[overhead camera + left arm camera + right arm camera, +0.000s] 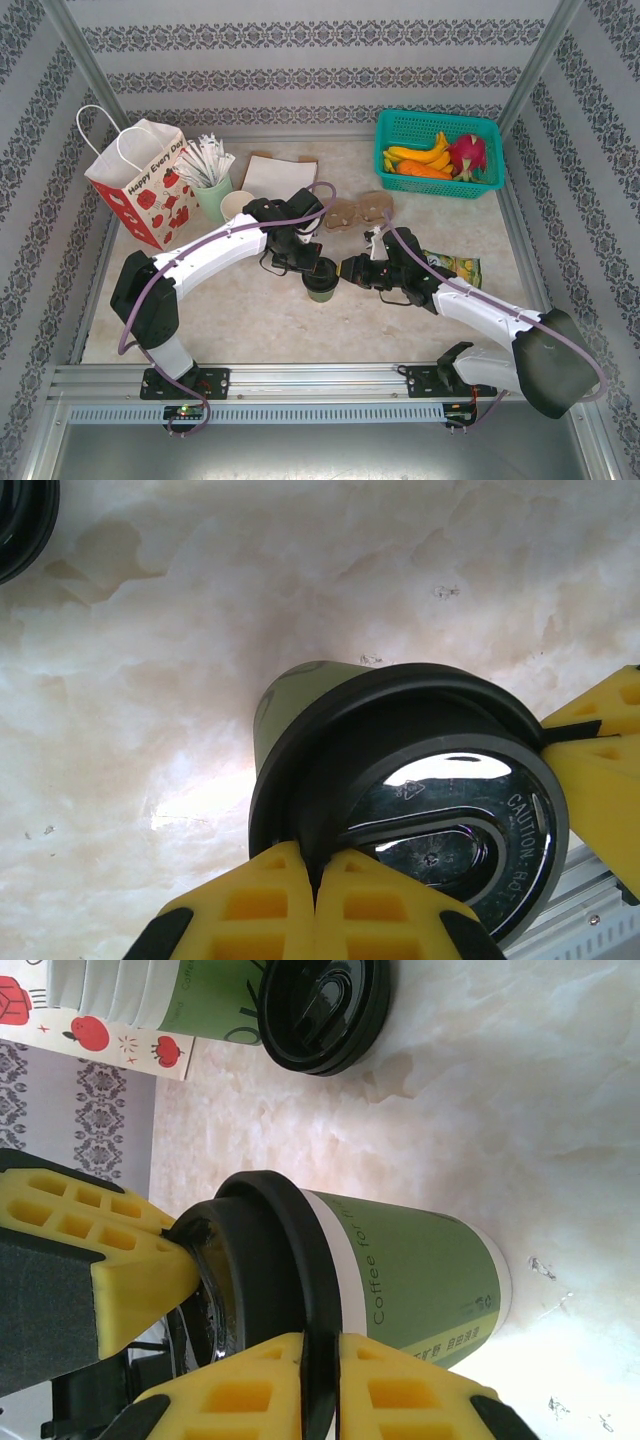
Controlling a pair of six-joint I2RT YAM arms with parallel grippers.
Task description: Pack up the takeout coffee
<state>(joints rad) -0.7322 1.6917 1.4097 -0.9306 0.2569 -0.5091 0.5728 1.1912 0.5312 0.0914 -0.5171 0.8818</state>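
Table [250,310], centre: cup [420,1270] upright, lid [440,780] on top. Shut left gripper [315,900] presses on the lid and right gripper [320,1380] pinches its rim, on opposite sides. Judged step: seating the lid. Next move calls for even downward pressure, then release. Bag [140,185] and carriers [345,213] lie behind, spare lids [320,1005] near. Nothing appears to obstruct.

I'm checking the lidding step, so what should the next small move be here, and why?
Probably press the black lid gently down onto the green cup before the right hand lets go. The shut left hand presses on the lid and the right hand pinches its rim at a different spot, and I cannot tell whether it has snapped on all the way round.
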